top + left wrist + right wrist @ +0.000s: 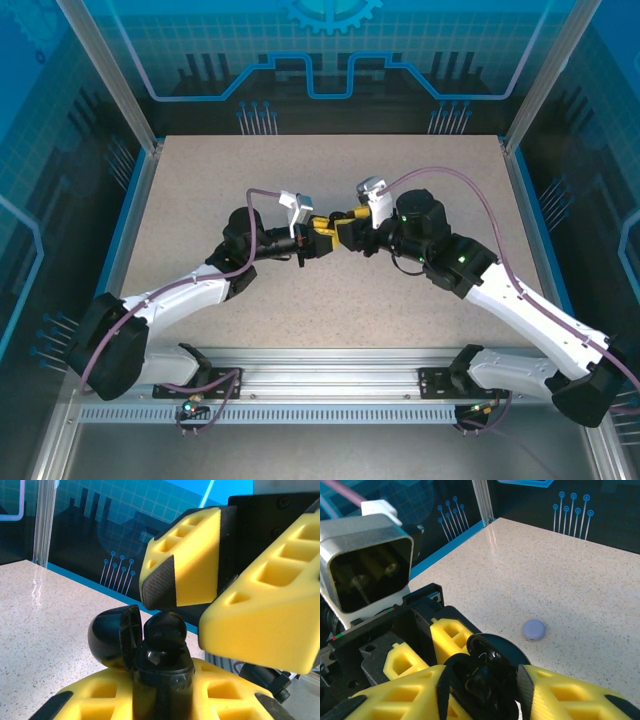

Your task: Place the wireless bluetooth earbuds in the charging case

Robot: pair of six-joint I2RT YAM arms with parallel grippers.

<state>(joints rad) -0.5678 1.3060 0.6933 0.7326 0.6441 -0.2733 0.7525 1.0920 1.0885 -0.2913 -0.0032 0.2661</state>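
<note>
black case (pixel 162 680) base cut off, contents too dark

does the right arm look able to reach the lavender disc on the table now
Likely yes, once freed: open table leads to the lavender disc, but the right gripper has its fingers flanking the black case.

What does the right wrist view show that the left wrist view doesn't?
Right wrist adds a small pale lavender round object lying on the table, plus the left arm's camera housing. Left wrist adds a side view of the black charging case, its lid hinged open, seated between the fingers of the left gripper. Both show that case with the right gripper right up against it.
</note>
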